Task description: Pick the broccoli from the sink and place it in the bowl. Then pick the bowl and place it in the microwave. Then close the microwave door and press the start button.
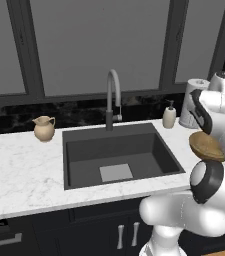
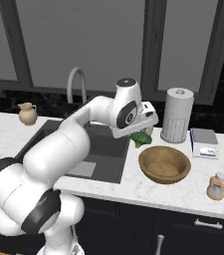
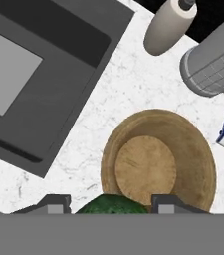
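Broccoli [image 3: 111,204] between fingers [image 3: 54,203], above bowl [image 3: 193,149]

White arm, dark joints

The arm [image 2: 68,144] has glossy white rounded links with black joint bands, a grey-ringed round cap near the faucet [image 2: 76,82], and a boxy white hand.
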You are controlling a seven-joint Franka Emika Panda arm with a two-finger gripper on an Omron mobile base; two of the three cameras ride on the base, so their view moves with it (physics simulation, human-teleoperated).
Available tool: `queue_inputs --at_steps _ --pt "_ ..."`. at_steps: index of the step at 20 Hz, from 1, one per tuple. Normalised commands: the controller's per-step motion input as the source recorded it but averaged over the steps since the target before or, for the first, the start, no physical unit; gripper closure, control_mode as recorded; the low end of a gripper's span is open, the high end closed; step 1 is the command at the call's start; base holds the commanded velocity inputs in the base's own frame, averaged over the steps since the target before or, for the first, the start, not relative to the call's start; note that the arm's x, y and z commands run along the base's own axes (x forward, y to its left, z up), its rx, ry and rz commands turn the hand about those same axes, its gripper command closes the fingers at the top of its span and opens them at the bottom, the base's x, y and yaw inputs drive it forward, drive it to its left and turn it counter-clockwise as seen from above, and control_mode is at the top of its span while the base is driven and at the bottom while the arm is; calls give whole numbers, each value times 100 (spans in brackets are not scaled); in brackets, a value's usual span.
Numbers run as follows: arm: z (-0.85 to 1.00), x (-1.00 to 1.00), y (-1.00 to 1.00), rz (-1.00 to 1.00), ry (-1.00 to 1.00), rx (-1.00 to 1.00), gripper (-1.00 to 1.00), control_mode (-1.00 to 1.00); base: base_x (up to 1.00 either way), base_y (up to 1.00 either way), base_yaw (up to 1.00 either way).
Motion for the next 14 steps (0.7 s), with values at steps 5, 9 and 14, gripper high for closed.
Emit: queue_inputs --at_steps 5,9,14 --pt "-16 7 -69 5 -5 12 100 -100 0 0 0" --pt "-23 39 -34 9 -3 16 100 -100 0 0 0" --pt "-23 44 -9 7 -2 13 100 -100 0 0 0"
